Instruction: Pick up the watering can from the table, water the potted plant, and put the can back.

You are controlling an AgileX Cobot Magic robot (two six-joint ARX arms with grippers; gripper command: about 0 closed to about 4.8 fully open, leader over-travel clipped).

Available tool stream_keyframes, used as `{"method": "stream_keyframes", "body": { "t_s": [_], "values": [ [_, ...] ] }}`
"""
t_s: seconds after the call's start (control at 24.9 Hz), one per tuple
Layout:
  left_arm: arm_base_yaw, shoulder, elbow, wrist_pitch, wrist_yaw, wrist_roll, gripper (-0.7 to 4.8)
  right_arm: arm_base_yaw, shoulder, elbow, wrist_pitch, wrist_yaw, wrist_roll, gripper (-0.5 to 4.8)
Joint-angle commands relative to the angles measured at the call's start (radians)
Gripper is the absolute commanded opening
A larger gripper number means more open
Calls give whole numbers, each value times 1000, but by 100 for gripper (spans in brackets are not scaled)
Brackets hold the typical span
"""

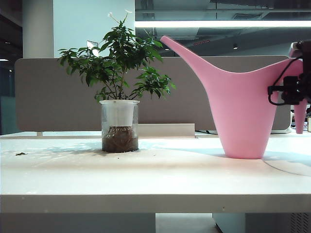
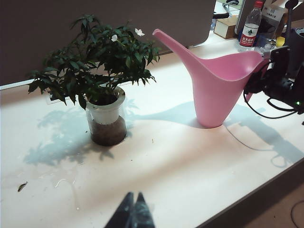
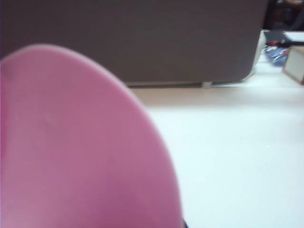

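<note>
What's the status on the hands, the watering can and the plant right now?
Left hand shut, parked high over the table. Right hand at the watering can handle, grip unclear. Can upright on table. Potted plant beside it, path clear.

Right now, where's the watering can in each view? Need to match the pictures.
Exterior view: watering can stands right of centre on the table, spout towards the potted plant.
Left wrist view: watering can upper right of centre, right gripper at its handle end.
Right wrist view: pink watering can fills the near side, blurred.
Shared landmark: the grey partition behind the table.
</note>
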State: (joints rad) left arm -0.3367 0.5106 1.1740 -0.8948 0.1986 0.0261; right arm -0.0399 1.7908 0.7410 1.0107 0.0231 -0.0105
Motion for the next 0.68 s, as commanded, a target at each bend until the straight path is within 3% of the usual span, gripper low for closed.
{"method": "stream_keyframes", "body": {
  "t_s": [0.04,0.28,0.52,0.68],
  "values": [
    [2,-1,3,13,0,0,-5,1,-8,43,14,-2,13,-6],
    [2,-1,3,13,0,0,-5,1,-102,153,-48,-26,11,-6],
    [2,-1,3,13,0,0,-5,3,-214,394,-307,-74,-63,-6],
    [2,-1,3,13,0,0,-5,16,-238,654,-615,-100,-186,-6]
  ]
}}
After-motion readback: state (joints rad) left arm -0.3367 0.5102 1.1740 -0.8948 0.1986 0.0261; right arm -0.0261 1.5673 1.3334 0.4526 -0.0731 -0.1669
